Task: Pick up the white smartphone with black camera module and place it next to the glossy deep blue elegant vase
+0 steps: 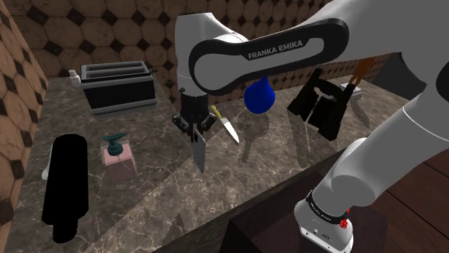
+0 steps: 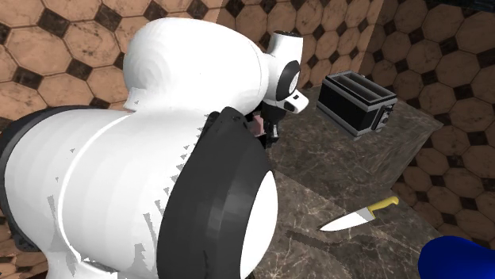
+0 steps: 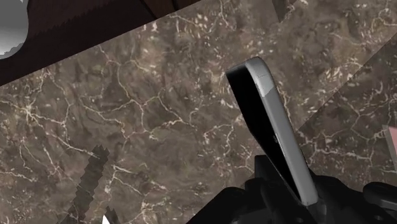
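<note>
Marble, dark brown with pale veins, makes up the counter point(image 1: 288, 154) under the gripper point(image 1: 196, 129). Its black fingers are pinching the phone point(image 1: 199, 152) by one end, so the phone hangs straight down from them, a thin grey slab pointing at the counter. In the wrist view the phone point(image 3: 275, 130) runs out from between the fingers, showing a grey rim and a black face, with marble beyond its free end. Whether that end is clear of the counter I cannot tell for sure.

Just beside the gripper, on the shoulder view's right, a knife point(image 1: 227, 127) with a yellow handle lies flat on the counter. Past the knife, farther from the gripper on that same side, stands the blue vase point(image 1: 259, 95), well apart from the phone. On the gripper's other side a pink soap bottle point(image 1: 119, 159) with a dark green pump sits near. Behind that, toward the tiled wall, is a black toaster point(image 1: 119, 88). The second exterior view shows the knife point(image 2: 357, 215) lying between the toaster point(image 2: 357, 103) and the vase point(image 2: 460, 257).
</note>
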